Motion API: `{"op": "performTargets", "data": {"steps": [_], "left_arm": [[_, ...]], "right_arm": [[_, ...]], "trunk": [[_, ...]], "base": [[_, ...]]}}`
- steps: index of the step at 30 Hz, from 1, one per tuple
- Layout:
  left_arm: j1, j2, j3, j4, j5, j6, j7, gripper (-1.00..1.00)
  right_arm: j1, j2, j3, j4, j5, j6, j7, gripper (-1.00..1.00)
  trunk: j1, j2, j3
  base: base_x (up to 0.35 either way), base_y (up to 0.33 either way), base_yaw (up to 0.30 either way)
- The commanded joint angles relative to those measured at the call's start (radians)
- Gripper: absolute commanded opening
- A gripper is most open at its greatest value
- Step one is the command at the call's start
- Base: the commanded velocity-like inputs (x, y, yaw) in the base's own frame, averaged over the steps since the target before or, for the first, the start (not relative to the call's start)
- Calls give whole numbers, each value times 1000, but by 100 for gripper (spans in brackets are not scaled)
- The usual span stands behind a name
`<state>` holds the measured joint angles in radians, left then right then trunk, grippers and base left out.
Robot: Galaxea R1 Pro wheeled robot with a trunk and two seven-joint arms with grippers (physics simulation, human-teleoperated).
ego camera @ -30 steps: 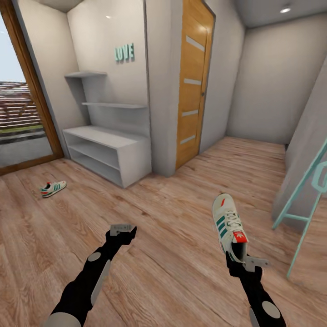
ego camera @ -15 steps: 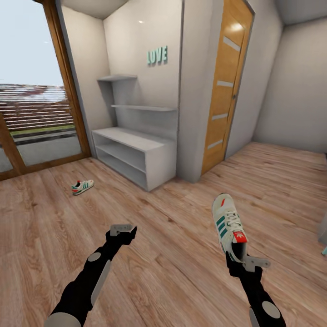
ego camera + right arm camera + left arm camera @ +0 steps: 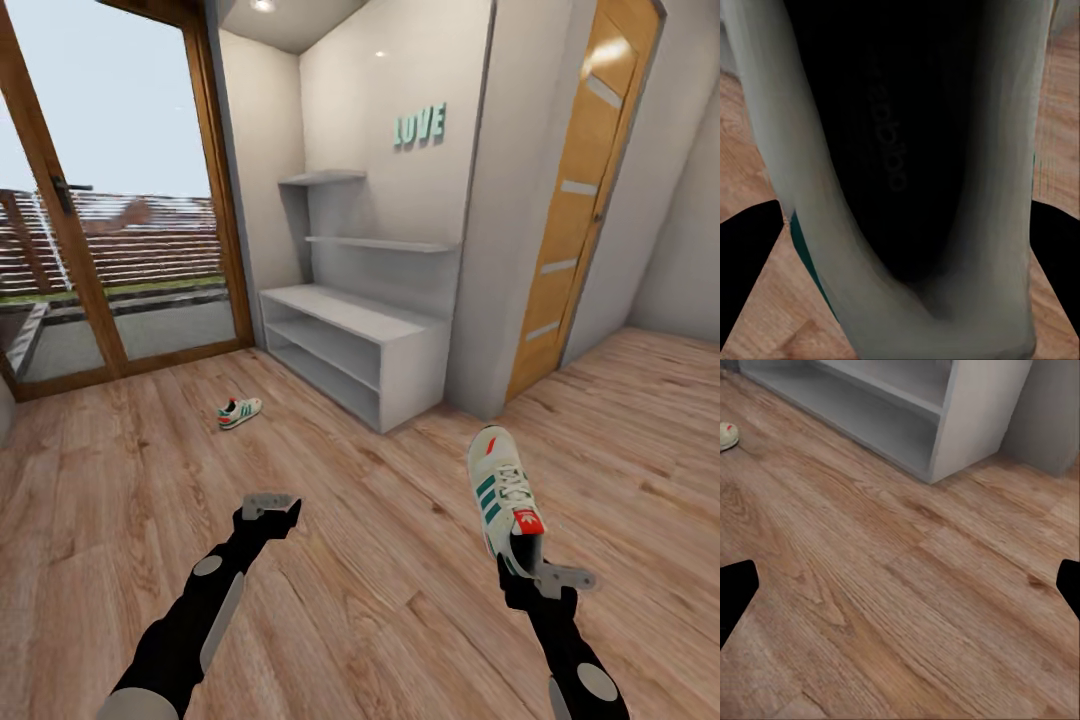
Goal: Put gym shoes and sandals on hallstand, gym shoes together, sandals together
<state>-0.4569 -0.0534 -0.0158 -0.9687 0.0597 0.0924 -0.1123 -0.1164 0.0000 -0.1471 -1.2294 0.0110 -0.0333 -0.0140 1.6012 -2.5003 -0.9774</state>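
One gym shoe [image 3: 502, 495] was pinched at its heel by the right gripper [image 3: 527, 566], toe pointing away, evidently for carrying. The left gripper [image 3: 270, 507] was held spread and empty. Beyond it, to its left, the second gym shoe [image 3: 239, 412] lay on the corridor floor [image 3: 380, 560]; farther ahead stood the hallstand [image 3: 360, 345], apparently the destination.

Bare floor [image 3: 330, 560] ahead; hallstand [image 3: 400, 375] top unoccupied; wall [image 3: 490, 250] flanks it.

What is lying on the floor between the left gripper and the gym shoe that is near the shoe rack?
Nothing: in the head view, only bare corridor floor lies between the left gripper and the gym shoe.
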Motion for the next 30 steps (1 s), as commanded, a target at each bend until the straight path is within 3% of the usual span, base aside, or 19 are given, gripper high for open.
{"op": "performTargets", "data": {"steps": [1,9,30], "left_arm": [[0,0,0,-1,6,6,-3,100],[-1,0,0,-1,6,6,-3,100],[0,0,2,-1,5,6,-3,100]], "right_arm": [[0,0,-1,-1,1,-2,-1,-100],[0,0,-2,-1,1,-2,-1,-100],[0,0,-2,-1,1,-2,-1,-100]], "trunk": [[0,0,0],[0,0,6],[0,0,7]], "base": [[212,301,253],[237,274,193],[271,232,6]]}}
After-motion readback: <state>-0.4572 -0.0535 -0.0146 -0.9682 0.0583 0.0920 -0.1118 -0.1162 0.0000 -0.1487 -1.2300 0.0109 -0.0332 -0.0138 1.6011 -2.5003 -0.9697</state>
